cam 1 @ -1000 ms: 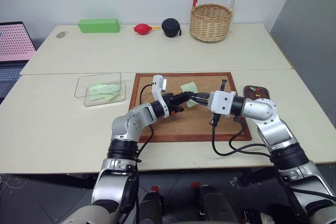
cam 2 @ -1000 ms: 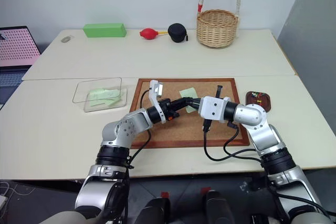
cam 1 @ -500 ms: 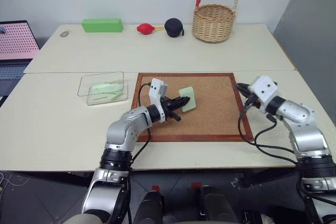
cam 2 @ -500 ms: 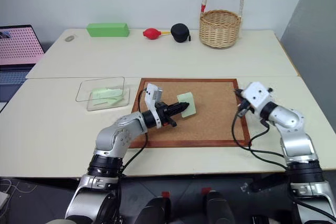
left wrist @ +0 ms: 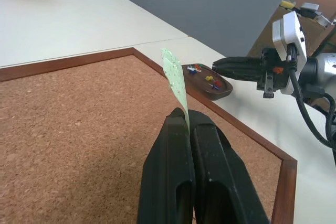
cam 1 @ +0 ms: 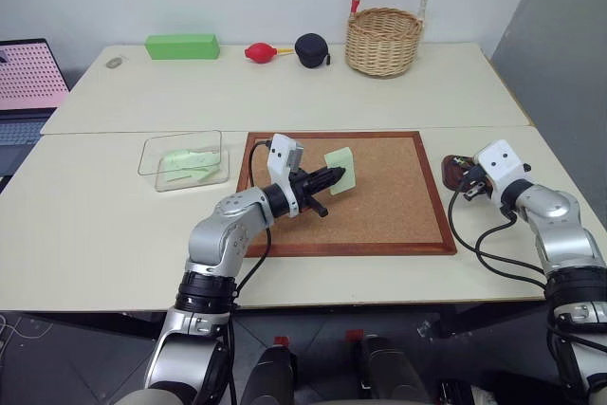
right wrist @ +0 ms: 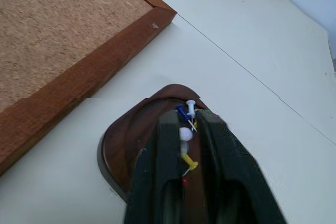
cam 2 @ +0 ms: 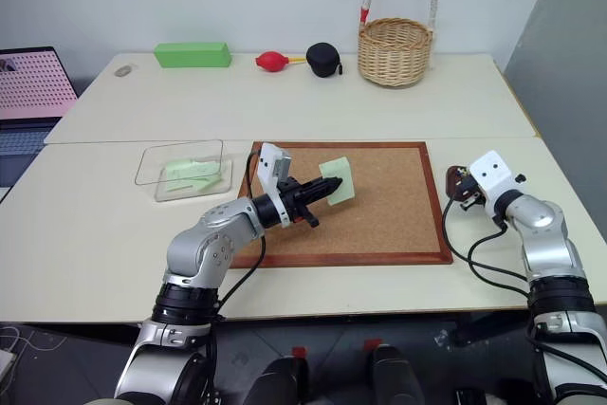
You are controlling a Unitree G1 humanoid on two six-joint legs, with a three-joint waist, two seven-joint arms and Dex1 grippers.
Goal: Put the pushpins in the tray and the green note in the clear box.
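Observation:
My left gripper (cam 1: 331, 177) is shut on the lower edge of the green note (cam 1: 340, 170), which stands upright above the middle of the corkboard (cam 1: 389, 211). The clear box (cam 1: 150, 153) sits to the board's left with pale green slips inside. The tray (right wrist: 118, 148), a small dark brown dish, lies just off the board's right edge. My right gripper (right wrist: 187, 118) hangs over it, fingers slightly apart. Several pushpins (right wrist: 190, 165) with white, blue and yellow heads show in the gap, lying in the tray. I cannot tell whether the fingers touch any pin.
A wicker basket (cam 1: 382, 40), a black case (cam 1: 309, 49), a red bulb (cam 1: 257, 52) and a bright green block (cam 1: 180, 46) line the far table. A laptop (cam 1: 24, 73) stands at the left edge.
My right gripper swung right, from beside the note over the corkboard to above the tray, and its fingers parted a little. The left gripper kept the note and rolled it upright.

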